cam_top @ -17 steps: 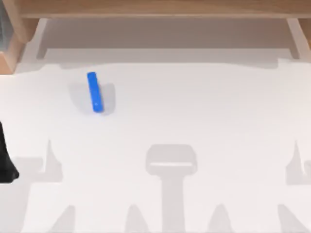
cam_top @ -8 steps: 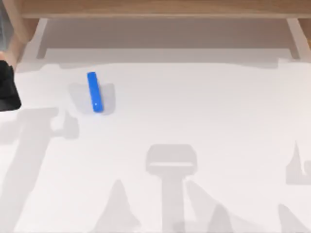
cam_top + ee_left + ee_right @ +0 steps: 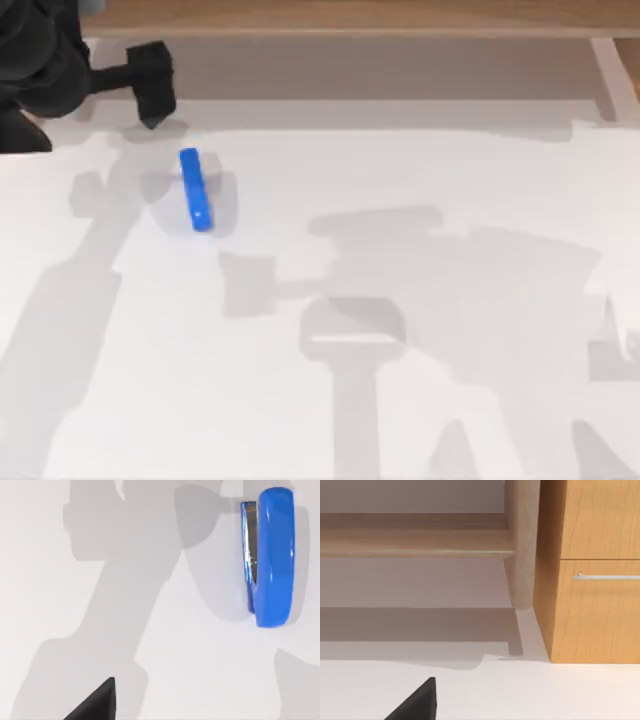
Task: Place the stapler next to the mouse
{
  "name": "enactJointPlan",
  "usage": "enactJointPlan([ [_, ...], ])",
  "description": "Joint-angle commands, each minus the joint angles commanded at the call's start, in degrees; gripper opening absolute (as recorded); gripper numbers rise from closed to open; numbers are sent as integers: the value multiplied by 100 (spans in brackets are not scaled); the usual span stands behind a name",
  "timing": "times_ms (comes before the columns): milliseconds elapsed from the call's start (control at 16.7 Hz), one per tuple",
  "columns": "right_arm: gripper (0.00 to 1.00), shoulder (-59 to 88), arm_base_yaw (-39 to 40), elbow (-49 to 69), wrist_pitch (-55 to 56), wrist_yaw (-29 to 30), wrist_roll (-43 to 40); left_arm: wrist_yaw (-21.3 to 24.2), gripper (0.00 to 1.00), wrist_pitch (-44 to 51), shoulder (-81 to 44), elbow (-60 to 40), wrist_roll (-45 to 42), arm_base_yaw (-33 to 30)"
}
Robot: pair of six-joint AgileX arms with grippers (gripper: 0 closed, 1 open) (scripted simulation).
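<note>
The stapler (image 3: 195, 190) is a narrow bright-blue bar lying flat on the white table (image 3: 420, 180), left of centre and toward the back. The left wrist view shows the stapler (image 3: 272, 555) with its metal underside along one edge. My left gripper (image 3: 150, 85) hangs at the back left, just behind the stapler and slightly to its left, apart from it and holding nothing. A black corner of my right gripper (image 3: 415, 705) shows in the right wrist view, facing wooden furniture. The mouse is out of view.
A wooden shelf (image 3: 330, 15) runs along the back of the table. The right wrist view shows a wooden post (image 3: 522, 545) and a cabinet (image 3: 595, 610) with a metal drawer handle (image 3: 607, 576). Arm shadows cross the tabletop.
My left arm has swung from the table's left edge to the back left, so its gripper now hangs just behind the stapler. The stapler has not moved.
</note>
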State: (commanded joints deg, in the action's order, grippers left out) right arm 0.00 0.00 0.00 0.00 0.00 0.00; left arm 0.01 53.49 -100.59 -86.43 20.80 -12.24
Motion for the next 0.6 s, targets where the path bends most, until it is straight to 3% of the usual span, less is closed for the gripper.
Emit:
enactJointPlan([
  [300, 100, 0, 0, 0, 0, 0, 0, 3, 100, 1366, -2535, -2311, 564, -324],
  [600, 100, 0, 0, 0, 0, 0, 0, -6, 100, 2067, -3960, -3924, 911, -503],
])
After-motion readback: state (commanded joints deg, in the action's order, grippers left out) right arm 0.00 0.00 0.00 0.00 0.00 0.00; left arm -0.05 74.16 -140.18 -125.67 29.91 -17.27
